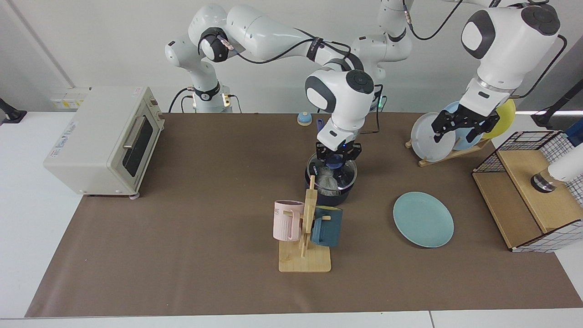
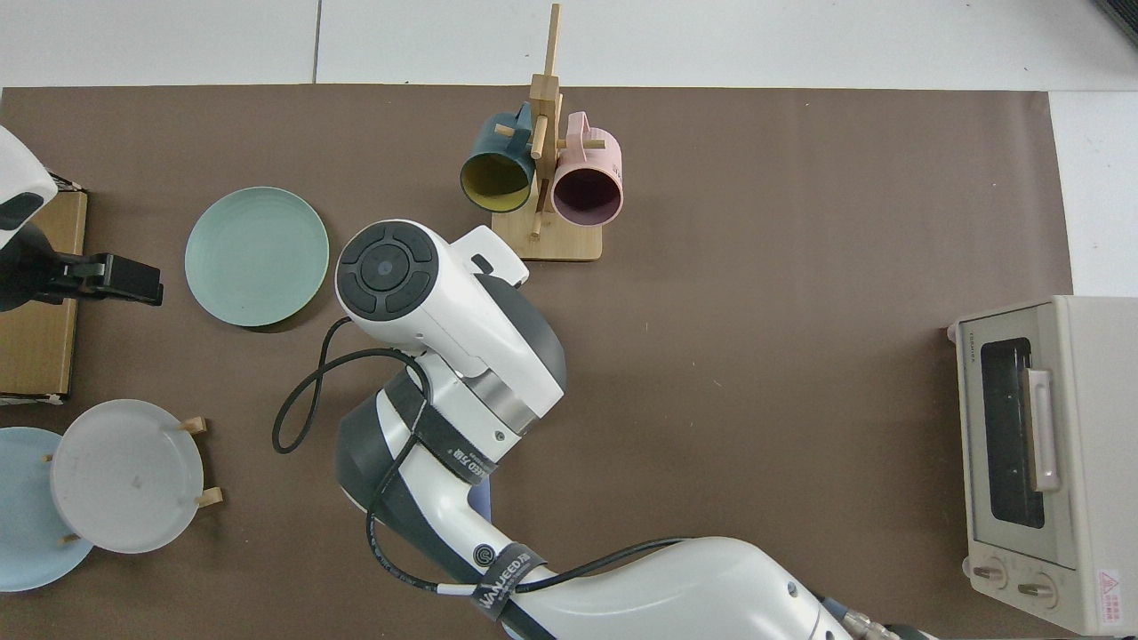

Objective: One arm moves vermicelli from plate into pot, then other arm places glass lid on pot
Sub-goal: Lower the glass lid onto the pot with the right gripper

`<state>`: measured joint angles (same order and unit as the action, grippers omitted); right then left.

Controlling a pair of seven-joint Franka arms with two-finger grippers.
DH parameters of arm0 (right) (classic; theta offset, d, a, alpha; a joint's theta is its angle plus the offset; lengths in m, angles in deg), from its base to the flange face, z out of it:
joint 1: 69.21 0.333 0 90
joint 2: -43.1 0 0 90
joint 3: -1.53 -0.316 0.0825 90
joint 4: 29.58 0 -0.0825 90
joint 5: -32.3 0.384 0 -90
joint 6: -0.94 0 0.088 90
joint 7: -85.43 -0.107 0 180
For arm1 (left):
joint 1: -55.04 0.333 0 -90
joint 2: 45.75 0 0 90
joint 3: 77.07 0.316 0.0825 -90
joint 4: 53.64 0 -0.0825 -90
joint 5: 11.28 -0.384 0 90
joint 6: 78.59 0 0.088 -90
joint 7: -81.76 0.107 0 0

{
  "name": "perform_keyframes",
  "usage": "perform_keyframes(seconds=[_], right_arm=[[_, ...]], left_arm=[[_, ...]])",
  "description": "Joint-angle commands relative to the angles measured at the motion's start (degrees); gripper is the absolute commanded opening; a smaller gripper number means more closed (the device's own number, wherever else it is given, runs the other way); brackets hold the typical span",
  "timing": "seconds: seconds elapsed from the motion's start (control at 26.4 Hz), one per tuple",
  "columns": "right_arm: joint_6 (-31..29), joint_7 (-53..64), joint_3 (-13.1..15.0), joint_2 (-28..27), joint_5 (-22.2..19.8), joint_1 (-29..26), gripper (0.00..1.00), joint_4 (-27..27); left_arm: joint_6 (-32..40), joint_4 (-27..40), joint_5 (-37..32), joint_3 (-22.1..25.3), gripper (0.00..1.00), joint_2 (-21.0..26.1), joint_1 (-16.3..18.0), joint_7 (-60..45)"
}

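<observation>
The dark navy pot (image 1: 331, 197) stands mid-table behind the mug rack, its blue handle (image 1: 320, 123) pointing away. White vermicelli (image 1: 328, 181) shows inside it through the glass lid (image 1: 348, 175), which lies over the pot's mouth, slightly tilted. My right gripper (image 1: 337, 156) comes straight down and is shut on the lid's blue knob (image 1: 336, 160). The teal plate (image 1: 423, 219) (image 2: 256, 256) lies bare on the mat. My left gripper (image 1: 457, 134) (image 2: 124, 278) hangs open and holds nothing, high in front of the plate rack. In the top view the right arm's wrist (image 2: 418, 289) hides pot and lid.
A wooden mug rack (image 1: 306, 237) with a pink and a dark blue mug stands just in front of the pot. A toaster oven (image 1: 102, 139) sits at one end. Upright plates in a rack (image 1: 437, 136) and a wire-and-wood shelf (image 1: 530, 191) are at the other.
</observation>
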<state>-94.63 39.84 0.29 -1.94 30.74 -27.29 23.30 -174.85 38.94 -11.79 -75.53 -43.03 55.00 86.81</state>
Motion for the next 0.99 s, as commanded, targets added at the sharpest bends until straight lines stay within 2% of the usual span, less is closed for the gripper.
perform_keyframes(seconds=[0.0, 0.95], right_arm=[[1.3, -0.6, 0.3, -0.3, -0.9, 0.0, 0.0, -1.5], [-1.5, 0.3, 0.4, -0.4, -1.4, -0.3, 0.0, -1.4]], left_arm=[[1.1, 0.1, -0.4, -0.4, 1.0, -0.6, 0.6, 0.5], [0.5, 0.1, -0.4, -0.4, 1.0, -0.6, 0.5, 0.5]])
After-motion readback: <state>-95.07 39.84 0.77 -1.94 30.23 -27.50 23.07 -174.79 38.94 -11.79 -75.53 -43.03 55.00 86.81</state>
